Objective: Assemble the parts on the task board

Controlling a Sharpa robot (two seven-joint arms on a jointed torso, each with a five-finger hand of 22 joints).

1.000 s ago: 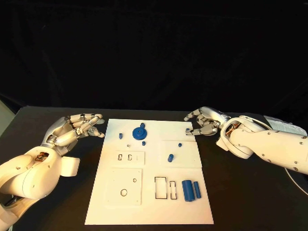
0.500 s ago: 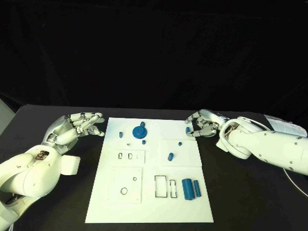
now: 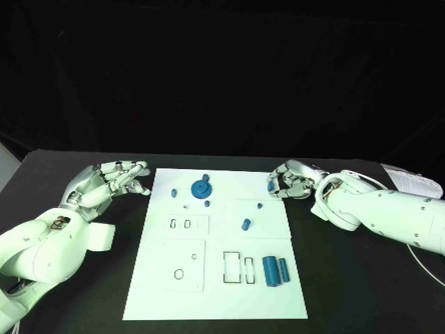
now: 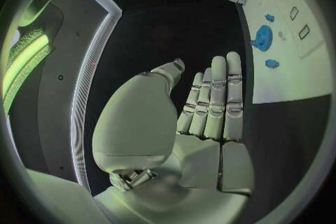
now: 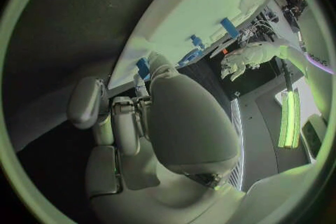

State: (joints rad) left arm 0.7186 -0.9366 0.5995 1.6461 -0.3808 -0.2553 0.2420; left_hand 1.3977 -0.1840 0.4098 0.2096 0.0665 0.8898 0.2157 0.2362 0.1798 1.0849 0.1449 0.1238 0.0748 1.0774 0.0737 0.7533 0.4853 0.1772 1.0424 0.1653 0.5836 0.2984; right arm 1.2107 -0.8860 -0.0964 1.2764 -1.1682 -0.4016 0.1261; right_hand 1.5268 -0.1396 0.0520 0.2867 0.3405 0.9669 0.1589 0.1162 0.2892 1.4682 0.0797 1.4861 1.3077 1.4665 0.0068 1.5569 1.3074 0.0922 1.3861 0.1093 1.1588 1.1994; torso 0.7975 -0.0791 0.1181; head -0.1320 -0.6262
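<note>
Nearest, two blue cylinders (image 3: pixel 274 270) lay side by side on the task board (image 3: pixel 217 299), apparently waiting for the slots beside them. Farther back, the blue gear (image 3: pixel 201 189) sat mounted. The left hand (image 3: pixel 110 182) hovered off the edge, fingers together, empty. The right hand (image 3: pixel 290 180) pinched a small blue part (image 3: pixel 274 187), probably to seat it.

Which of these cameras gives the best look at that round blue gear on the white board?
The head view: the blue gear sits unobstructed on the task board, seen from above. The left wrist view shows the gear small and distorted near the rim. In the right wrist view blue pieces show, but I cannot tell which is the gear.
</note>
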